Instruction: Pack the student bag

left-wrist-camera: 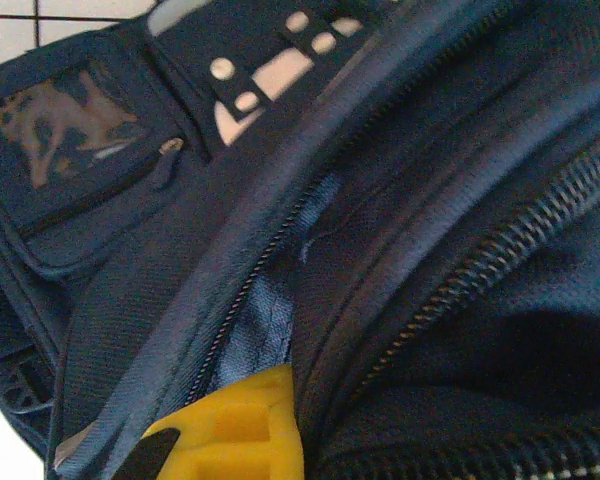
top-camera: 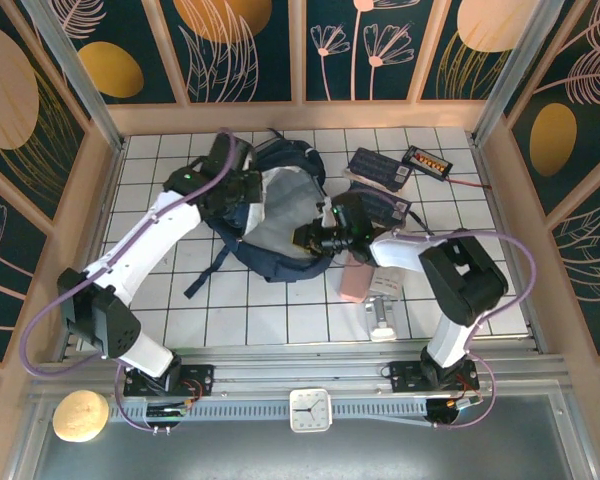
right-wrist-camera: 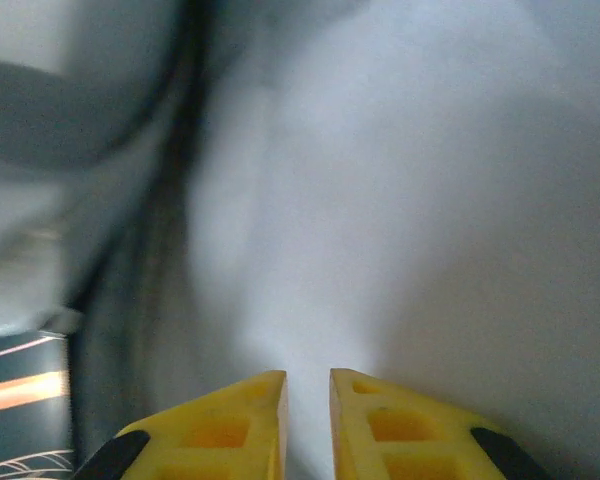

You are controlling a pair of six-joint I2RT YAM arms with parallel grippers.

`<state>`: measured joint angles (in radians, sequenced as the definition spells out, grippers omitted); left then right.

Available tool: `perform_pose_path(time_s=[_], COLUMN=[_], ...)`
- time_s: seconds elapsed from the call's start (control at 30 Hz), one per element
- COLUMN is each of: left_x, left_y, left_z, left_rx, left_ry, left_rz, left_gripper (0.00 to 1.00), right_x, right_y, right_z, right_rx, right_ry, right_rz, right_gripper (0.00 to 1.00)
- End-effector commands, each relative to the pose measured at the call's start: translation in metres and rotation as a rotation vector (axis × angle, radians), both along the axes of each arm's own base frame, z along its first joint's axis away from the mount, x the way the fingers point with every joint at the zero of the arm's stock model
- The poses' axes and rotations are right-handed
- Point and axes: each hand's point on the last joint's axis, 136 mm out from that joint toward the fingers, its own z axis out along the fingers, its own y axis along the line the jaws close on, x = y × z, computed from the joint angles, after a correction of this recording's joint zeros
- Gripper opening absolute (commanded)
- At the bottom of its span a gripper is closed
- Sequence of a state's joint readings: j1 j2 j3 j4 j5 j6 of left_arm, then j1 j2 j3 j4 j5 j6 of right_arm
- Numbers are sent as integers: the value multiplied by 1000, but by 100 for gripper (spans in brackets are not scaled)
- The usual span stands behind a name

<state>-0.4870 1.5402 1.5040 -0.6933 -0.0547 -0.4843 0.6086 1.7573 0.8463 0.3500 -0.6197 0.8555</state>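
Past a pink box (top-camera: pixel 355 281) on the tiled table (top-camera: pixel 250 320), the right gripper (right-wrist-camera: pixel 307 378) pokes into the grey lining of the open navy backpack (top-camera: pixel 268 258) lying mid-table, its fingers a slit apart on nothing, while farther back the left gripper (top-camera: pixel 242 192) is pressed together on the backpack's rim fabric.

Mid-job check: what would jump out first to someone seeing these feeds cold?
The navy bag sits mid-table, gaping open on its pale lining. Both arms reach into it: the left gripper pinches the far-left rim, and the right gripper points at the lining, fingers nearly together. A pink box and books lie right of the bag.
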Motion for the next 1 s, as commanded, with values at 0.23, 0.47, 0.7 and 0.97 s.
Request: perform_pose_path(time_s=[0.23, 0.47, 0.7, 0.97], left_x=[24, 39, 25, 16], left_y=[108, 145, 74, 50], left_z=[111, 120, 57, 36], left_rx=[-92, -144, -311, -374], left_ry=[-209, -234, -146, -133], left_rz=[186, 227, 53, -3], left_gripper=[0, 0, 0, 0], right_x=[-14, 5, 42, 112], right_y=[-26, -28, 15, -94], right_z=[-83, -68, 122, 174], right_rx=[-148, -146, 135, -25], right_ry=[26, -36, -431, -309], right_rz=[34, 34, 64, -262], right_gripper=[16, 16, 53, 80])
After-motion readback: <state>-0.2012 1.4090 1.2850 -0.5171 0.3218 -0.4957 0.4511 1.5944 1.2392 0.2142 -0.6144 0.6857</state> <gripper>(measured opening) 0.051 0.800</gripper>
